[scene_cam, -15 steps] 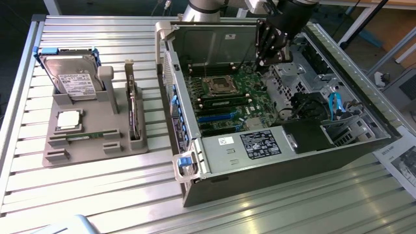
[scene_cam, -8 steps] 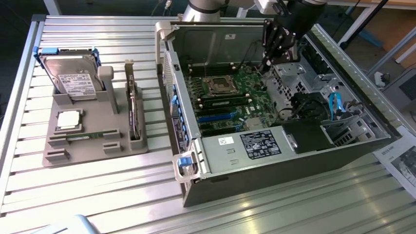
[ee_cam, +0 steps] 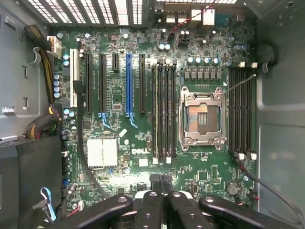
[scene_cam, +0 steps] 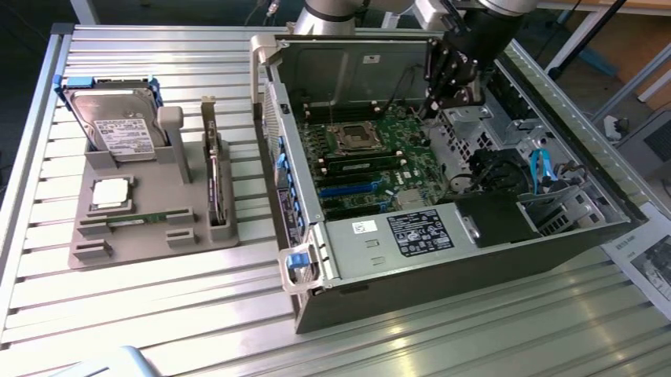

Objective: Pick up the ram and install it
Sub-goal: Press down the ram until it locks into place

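Closest to the eye is the black, jointed metal gripper (ee_cam: 161,183), its two fingers pressed together with nothing visible between them. It hangs inside the open case, just above the green motherboard (ee_cam: 124,143).

The ram (scene_cam: 141,218), a thin green circuit-board stick, lies well apart from it. It sits edge-up in a narrow groove near the front of the grey moulded holder tray (scene_cam: 157,245), on the exterior view's left. Behind it in the same tray rests a square silver processor chip (scene_cam: 112,192). A silver hard drive (scene_cam: 124,129) in a blue bracket stands further back, and a dark expansion card (scene_cam: 214,184) stands upright alongside. Tray and dark steel computer case (scene_cam: 587,236) sit on a ribbed aluminium table (scene_cam: 419,338).

To my eye the pick has not begun. The stick looks slim and stiff, and little of it shows above its groove, so an off-centre pinch could tilt or jam it. Over the board, closed fingers that dropped low could knock the small upright capacitors. They could also hit the silver hinged processor socket (ee_cam: 201,117) beside the long black memory slots (ee_cam: 164,114). Loose cables at the case edge might snag.
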Robot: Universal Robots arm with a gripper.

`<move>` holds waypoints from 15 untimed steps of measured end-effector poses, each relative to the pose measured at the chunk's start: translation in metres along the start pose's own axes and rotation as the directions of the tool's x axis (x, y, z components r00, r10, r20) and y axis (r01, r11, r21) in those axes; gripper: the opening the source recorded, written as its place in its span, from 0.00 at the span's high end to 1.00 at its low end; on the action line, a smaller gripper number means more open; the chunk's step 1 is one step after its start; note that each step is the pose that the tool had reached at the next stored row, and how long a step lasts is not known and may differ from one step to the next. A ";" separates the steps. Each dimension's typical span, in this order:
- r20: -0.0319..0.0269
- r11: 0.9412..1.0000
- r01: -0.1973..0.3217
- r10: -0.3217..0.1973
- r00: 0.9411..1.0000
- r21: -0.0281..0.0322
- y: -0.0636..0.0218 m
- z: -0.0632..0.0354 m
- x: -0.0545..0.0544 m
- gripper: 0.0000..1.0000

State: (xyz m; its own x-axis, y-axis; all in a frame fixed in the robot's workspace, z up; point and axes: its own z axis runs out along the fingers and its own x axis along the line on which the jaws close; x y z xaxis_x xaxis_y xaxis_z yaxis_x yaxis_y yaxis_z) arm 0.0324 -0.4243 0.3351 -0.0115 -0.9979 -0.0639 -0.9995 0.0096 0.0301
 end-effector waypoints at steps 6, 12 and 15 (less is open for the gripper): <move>0.000 1.000 0.000 0.000 1.000 0.000 -0.0005 0.0154 0.001 0.90; 0.000 1.000 0.000 0.000 1.000 0.001 -0.0010 0.0346 0.002 0.90; 0.000 1.000 0.000 0.000 1.000 0.002 -0.0013 0.0442 0.003 0.90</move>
State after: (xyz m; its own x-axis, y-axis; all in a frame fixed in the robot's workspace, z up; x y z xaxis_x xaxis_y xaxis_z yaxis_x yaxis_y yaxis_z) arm 0.0324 -0.4240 0.2908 -0.0114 -0.9979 -0.0637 -0.9995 0.0096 0.0285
